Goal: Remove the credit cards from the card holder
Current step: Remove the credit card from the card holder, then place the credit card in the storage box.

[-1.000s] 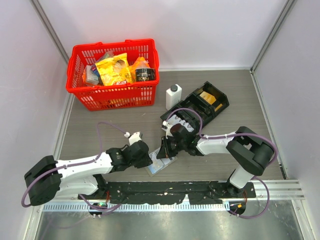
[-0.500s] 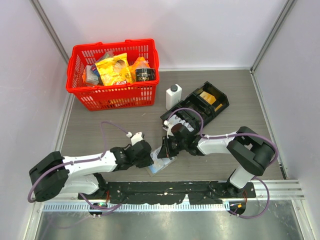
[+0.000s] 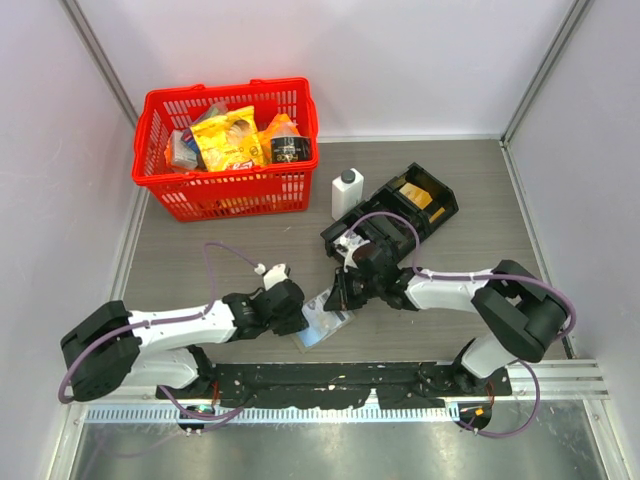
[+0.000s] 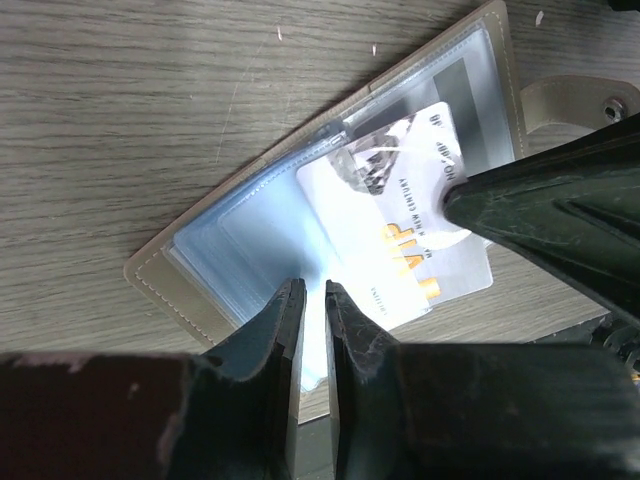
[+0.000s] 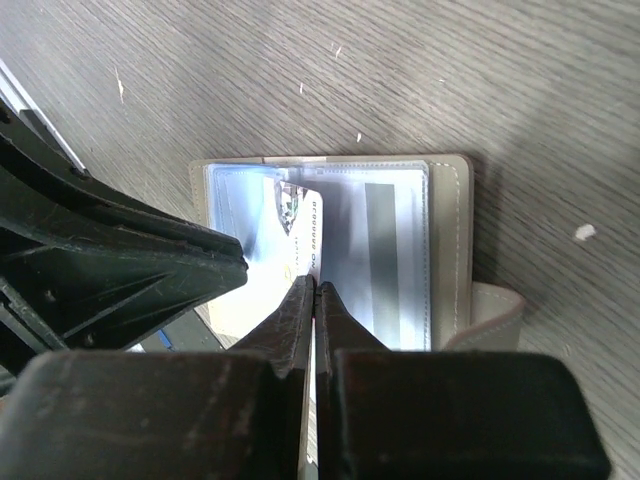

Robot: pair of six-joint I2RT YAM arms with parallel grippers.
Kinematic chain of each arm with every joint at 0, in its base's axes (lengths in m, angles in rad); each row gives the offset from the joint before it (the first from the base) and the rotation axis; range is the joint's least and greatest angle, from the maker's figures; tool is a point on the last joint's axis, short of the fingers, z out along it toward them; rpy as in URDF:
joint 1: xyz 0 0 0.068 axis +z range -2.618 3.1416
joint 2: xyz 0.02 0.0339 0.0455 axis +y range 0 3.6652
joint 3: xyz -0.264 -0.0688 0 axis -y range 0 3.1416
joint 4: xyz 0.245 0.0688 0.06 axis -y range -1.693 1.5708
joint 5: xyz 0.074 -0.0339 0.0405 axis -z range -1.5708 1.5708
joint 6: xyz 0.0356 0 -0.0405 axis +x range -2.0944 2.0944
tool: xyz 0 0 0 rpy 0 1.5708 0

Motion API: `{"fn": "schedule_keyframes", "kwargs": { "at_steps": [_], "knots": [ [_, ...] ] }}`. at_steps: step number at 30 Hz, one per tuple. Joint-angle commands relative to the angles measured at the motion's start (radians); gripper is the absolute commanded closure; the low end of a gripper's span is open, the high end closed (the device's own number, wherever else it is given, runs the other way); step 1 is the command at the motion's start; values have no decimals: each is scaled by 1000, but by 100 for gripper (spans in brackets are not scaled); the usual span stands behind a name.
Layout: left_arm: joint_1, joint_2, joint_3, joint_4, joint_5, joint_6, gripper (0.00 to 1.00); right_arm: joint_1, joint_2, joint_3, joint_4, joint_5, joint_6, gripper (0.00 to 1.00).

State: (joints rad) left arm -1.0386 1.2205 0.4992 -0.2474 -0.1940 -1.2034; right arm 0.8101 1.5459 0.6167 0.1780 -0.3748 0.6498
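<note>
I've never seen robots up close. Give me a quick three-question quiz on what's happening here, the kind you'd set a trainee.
1. True or false: the card holder is folded shut.
2. The white card is: A fully tucked in; B sticking partly out of the holder; C lying apart from the holder.
3. Fill in: the ___ gripper pinches the card.

Key
1. False: it lies open.
2. B.
3. Right: the right gripper is shut on the card, while the left gripper holds the holder down from above.
</note>
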Motion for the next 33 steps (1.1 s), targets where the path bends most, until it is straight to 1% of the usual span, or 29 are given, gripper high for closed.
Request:
{"fn": "schedule_keyframes", "kwargs": {
  "at_steps": [1,5,8,11,13,14,16,18,19,20,21,23,24,25,28,29,30,31,33],
  "knots": [
    [-3,-16,-30,-105,2,5,82,-9,-76,2,-86,102,-44,99],
    [-3,-71,-30,-110,-18,5,81,-9,-150,8,-141,160,-55,99],
    [2,-125,-13,-136,-42,10,78,-9,-214,12,-172,181,-53,99],
    [14,-180,16,-180,-73,37,69,-9,-265,28,-222,200,-49,99],
    [35,-213,39,-226,-97,59,61,-8,-309,34,-230,214,-35,99],
    [55,-232,53,-243,-102,77,59,-9,-343,35,-232,221,-21,99],
    [89,-265,79,-282,-108,102,50,-8,-394,43,-232,247,-1,99],
    [123,-295,97,-314,-116,131,36,-9,-444,49,-232,289,28,99],
    [144,-312,107,-328,-117,143,31,-11,-479,52,-232,328,46,99],
    [169,-326,114,-348,-119,154,21,-12,-493,52,-230,371,57,99],
    [187,-341,122,-363,-119,165,18,-14,-529,52,-229,407,80,99],
    [233,-372,128,-404,-117,183,4,-19,-579,40,-215,470,115,99],
    [254,-389,133,-421,-117,188,0,-20,-616,28,-209,519,126,99],
    [277,-413,133,-432,-117,192,0,-23,-633,19,-193,543,158,99],
    [308,-466,130,-466,-125,188,0,-25,-734,-47,-184,728,256,99],
    [310,-486,130,-480,-139,179,0,-25,-757,-66,-149,756,275,99],
    [310,-507,128,-492,-151,167,0,-28,-788,-95,-135,816,304,99],
    [308,-527,125,-504,-163,154,0,-26,-806,-119,-132,874,321,99],
    [310,-567,116,-518,-180,143,0,-26,-843,-153,-120,939,359,99]
  ]
}}
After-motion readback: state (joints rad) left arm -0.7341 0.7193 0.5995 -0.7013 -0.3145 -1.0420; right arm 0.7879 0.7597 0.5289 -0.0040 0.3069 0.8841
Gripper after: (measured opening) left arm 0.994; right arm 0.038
